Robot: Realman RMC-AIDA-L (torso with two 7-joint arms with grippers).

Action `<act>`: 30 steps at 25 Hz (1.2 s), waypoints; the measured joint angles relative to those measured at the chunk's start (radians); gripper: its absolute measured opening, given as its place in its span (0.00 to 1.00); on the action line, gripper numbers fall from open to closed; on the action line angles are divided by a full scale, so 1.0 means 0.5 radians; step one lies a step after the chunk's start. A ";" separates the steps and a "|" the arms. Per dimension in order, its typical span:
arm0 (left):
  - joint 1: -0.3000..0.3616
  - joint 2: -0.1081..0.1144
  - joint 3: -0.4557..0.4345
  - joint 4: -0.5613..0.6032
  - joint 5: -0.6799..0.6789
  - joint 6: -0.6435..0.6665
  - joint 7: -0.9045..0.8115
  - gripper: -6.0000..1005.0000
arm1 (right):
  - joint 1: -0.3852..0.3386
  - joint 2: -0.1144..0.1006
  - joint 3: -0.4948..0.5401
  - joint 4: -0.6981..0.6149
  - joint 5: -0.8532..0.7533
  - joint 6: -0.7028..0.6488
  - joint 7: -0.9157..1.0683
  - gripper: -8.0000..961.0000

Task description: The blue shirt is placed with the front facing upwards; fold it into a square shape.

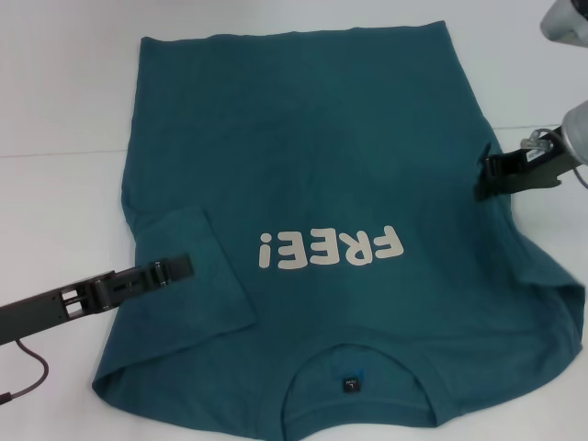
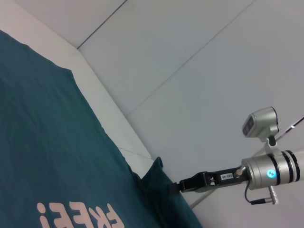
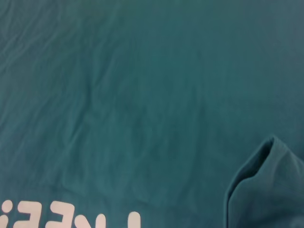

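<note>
The blue shirt (image 1: 312, 184) lies spread front-up on the white bench (image 1: 55, 92), covering most of the middle. Its hem runs along the far side and its neckline sits at the near edge, so the cream "FREE!" lettering (image 1: 331, 248) reads upside down in the head view. A small dark tag (image 1: 350, 384) shows inside the round collar.

The sleeve on the robot's left is folded inward and lies flat over the shirt's body, just beside the lettering. The left claw (image 1: 179, 267) reaches in from the bench's near left corner and hovers over that folded sleeve; its fingers look pressed together, with no cloth between them.

The right claw (image 1: 485, 175) is at the shirt's right edge, roughly halfway between hem and shoulder. In the left wrist view the right claw (image 2: 173, 186) is pinching the end of the right sleeve, and the fabric rises into a small peak where it is lifted off the bench. The right wrist view shows that raised fold of cloth close up, with lightly wrinkled fabric and the tops of the letters beyond it. The right sleeve is held up by the claw, being folded inward over the shirt.
</note>
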 joint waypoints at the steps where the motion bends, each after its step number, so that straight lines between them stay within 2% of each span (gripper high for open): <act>1: 0.000 0.000 0.000 0.000 0.000 -0.005 0.000 0.81 | 0.019 0.002 -0.003 0.048 -0.005 0.037 0.001 0.05; 5: -0.001 0.000 0.000 -0.010 -0.001 -0.010 -0.002 0.81 | 0.061 0.014 -0.020 0.148 -0.016 0.121 0.020 0.05; 15: -0.002 -0.001 0.000 -0.040 -0.003 -0.033 -0.002 0.81 | 0.072 0.042 -0.024 0.156 -0.005 0.261 0.121 0.06; 21: -0.003 0.002 0.000 -0.040 -0.003 -0.036 -0.001 0.81 | 0.078 0.078 -0.092 0.157 -0.014 0.278 0.105 0.07; 26: -0.003 0.003 0.000 -0.040 -0.003 -0.036 0.000 0.81 | 0.073 0.080 -0.086 0.141 -0.001 0.282 0.100 0.08; 30: 0.001 0.003 -0.004 -0.040 -0.003 -0.036 -0.002 0.81 | 0.063 0.070 -0.079 0.136 0.031 0.279 0.087 0.18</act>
